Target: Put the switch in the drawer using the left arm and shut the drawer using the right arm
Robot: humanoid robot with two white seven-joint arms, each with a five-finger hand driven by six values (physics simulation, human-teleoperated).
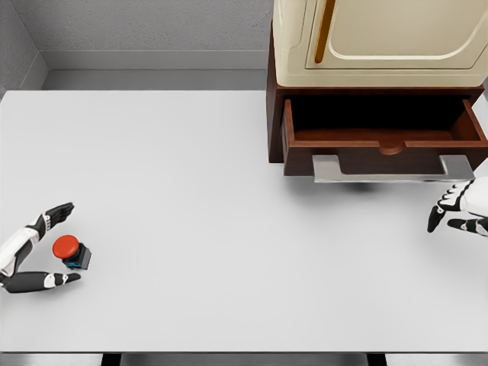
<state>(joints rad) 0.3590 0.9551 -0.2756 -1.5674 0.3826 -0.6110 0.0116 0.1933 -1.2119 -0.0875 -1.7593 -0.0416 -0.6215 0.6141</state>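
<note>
On the white table [213,229], near its left edge, a red-capped switch [71,251] sits between the left hand's [38,248] wide-spread fingers.
Far right, the right hand [461,206] hangs relaxed and empty below the open wooden drawer [381,141].

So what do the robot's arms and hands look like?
The left robot hand has black fingers with white bands near the knuckles, on a white arm with black at the wrist. The right robot hand is mostly white with black fingertips. No cables or markings show.
</note>
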